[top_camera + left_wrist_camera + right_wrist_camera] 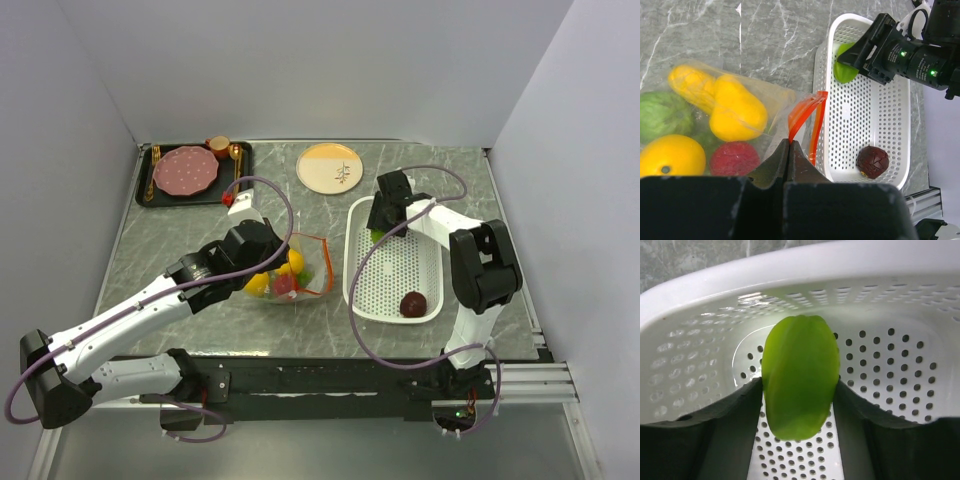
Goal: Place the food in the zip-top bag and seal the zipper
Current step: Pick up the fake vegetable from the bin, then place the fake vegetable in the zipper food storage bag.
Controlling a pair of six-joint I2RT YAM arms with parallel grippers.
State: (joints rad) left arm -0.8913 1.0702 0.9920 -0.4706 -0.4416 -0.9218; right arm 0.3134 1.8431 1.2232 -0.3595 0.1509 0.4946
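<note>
Partly done: yellow pieces (735, 112) and red ball (734, 157) lie in the crinkly zip-top bag (775, 97); the left pincer (790, 145) is clenched on its edge, the orange zipper (805, 112) unsealed just beyond its tips; the right pincer (799, 385) grasps the glossy green piece (799, 365) inside the basket (890, 355); the maroon ball (872, 161) waits well apart from it.

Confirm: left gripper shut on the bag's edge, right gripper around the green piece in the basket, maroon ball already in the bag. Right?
Wrong on the maroon ball: it lies in the white basket, not the zip-top bag, as the top external view shows. The left gripper shut on the bag's edge and the right gripper around the green piece both hold.
</note>
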